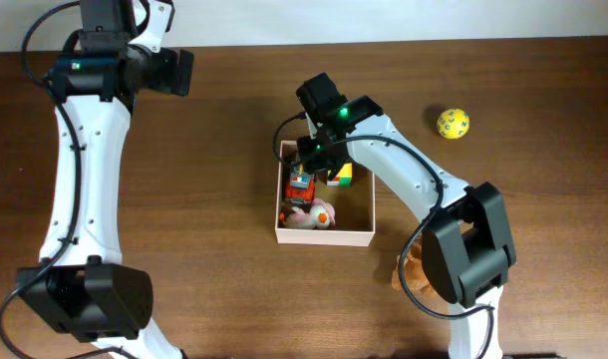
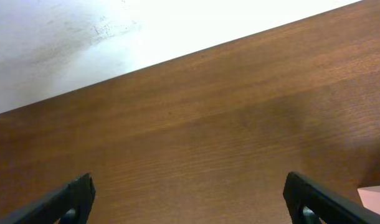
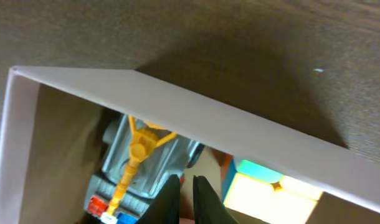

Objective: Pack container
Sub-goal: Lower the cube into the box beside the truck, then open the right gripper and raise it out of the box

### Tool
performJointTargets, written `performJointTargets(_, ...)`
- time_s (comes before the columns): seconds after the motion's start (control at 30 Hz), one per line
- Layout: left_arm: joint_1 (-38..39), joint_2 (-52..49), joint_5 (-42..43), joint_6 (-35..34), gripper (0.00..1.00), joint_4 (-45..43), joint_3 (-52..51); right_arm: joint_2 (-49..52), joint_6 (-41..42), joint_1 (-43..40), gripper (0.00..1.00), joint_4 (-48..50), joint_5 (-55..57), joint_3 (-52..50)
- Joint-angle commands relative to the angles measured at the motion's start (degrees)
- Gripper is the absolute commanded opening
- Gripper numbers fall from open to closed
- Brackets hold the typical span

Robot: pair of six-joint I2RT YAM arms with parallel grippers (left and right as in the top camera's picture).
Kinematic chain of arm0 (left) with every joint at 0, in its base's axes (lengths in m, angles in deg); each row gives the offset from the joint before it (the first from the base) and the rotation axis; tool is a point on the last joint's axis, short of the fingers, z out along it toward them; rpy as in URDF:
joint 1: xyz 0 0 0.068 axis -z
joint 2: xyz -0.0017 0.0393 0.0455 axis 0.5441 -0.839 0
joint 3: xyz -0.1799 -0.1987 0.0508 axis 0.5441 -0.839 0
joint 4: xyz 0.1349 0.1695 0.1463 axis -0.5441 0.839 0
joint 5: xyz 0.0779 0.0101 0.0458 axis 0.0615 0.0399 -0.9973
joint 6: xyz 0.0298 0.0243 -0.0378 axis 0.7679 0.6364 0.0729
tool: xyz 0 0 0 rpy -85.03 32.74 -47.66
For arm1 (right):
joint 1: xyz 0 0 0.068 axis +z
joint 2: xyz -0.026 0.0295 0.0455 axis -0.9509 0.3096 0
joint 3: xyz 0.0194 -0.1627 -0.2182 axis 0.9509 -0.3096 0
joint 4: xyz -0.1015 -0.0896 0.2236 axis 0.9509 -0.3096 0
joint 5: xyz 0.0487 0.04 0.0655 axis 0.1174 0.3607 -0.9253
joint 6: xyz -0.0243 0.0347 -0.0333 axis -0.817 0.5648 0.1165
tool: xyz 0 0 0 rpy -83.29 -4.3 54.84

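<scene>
The container (image 1: 324,237) is a white-walled square box with a tan floor, standing mid-table. Inside it lie a grey toy truck with a yellow crane (image 1: 301,184), a multicoloured cube (image 1: 341,176) and a pink-and-white soft toy (image 1: 311,213). My right gripper (image 1: 312,165) reaches down into the box's far end. In the right wrist view it (image 3: 186,186) is shut, with nothing between its fingers, just between the truck (image 3: 134,163) and the cube (image 3: 271,194), behind the box wall (image 3: 240,124). My left gripper (image 2: 189,185) stands wide open over bare wood at the far left (image 1: 182,72).
A yellow ball with dark specks (image 1: 453,123) lies on the table right of the box. A tan-brown object (image 1: 412,265) shows partly beside the right arm's base. A pale wall runs along the table's far edge (image 2: 177,25).
</scene>
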Motion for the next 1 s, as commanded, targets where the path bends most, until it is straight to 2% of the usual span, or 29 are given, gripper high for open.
performJointTargets(0.0,0.1,0.3,-0.2,-0.6,0.99,-0.1,1.0,0.4,-0.3,-0.3,0.12,0.3,2.8,1.0)
performJointTargets(0.97,0.1,0.3,-0.2,-0.6,0.99,-0.1,1.0,5.6,-0.3,-0.4,0.11,0.8,3.3,0.3)
